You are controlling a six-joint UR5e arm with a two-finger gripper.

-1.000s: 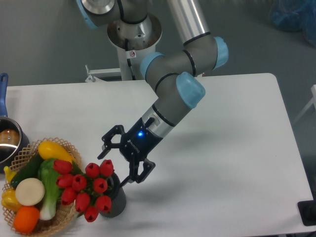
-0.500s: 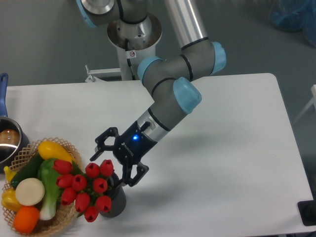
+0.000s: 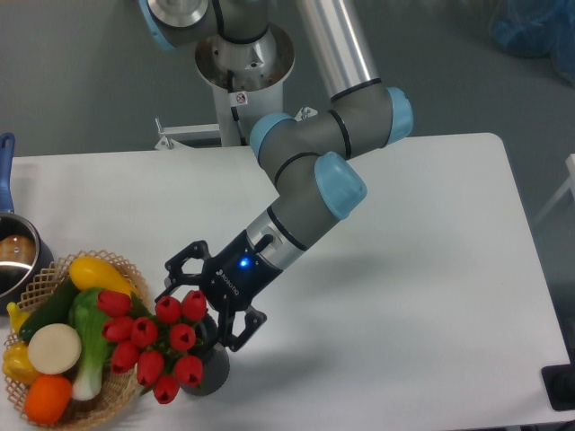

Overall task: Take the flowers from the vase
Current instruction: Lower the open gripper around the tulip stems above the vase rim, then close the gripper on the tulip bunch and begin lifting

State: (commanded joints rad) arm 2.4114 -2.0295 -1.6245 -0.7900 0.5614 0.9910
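The gripper has slid further toward seven o'clock than it was half a second ago, and now sits just beside the flowers, at their upper right. Its two black fingers are spread apart, one reaching out at about twelve o'clock of the bunch and the other at about four o'clock, just over the rim of the vase. Nothing is clamped between them; the uppermost red buds lie in the gap or just beneath it, and contact cannot be told from this view.

The flowers stand in the vase, as in the earlier frames, leaning out toward nine o'clock so that the buds overhang the edge of the basket. The vase stands near the front edge of the white table, at about seven o'clock of the tabletop, touching or just beside the basket. The basket holds vegetables, unchanged from before. A pot sits at the table's left edge, at about eleven o'clock from the basket.

The arm has moved closer to the bunch, its blue light showing on the wrist.
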